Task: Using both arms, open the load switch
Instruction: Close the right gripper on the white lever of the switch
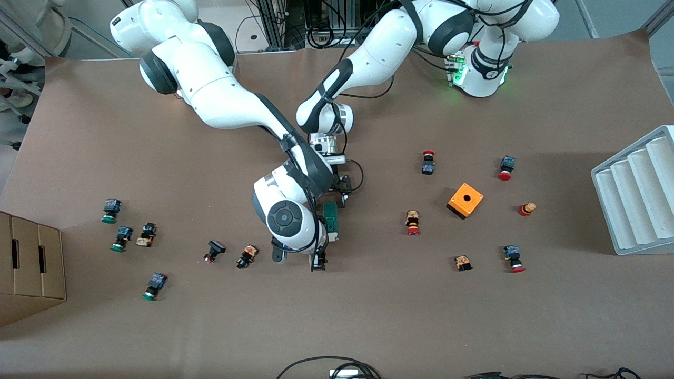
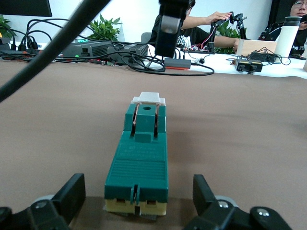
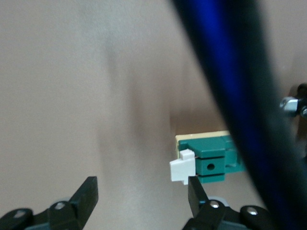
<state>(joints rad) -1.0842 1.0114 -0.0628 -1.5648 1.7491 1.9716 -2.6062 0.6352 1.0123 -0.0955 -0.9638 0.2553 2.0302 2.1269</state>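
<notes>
The load switch (image 1: 331,218) is a slim green bar lying flat on the brown table, with its white block (image 3: 183,167) at the end nearer to the front camera. My left gripper (image 1: 341,190) is low at the switch's other, cream-coloured end. It is open, and in the left wrist view the switch (image 2: 139,158) lies between the fingers (image 2: 72,191) with a gap on each side. My right gripper (image 1: 318,259) is open just off the white-block end. The block sits beside one fingertip (image 3: 196,189), outside the jaws, and nothing is between them.
An orange square box (image 1: 464,200) and red-capped push buttons (image 1: 413,222) lie toward the left arm's end. Green-capped buttons (image 1: 110,210) and a cardboard box (image 1: 29,263) are toward the right arm's end. A grey ribbed tray (image 1: 637,195) stands at the table edge.
</notes>
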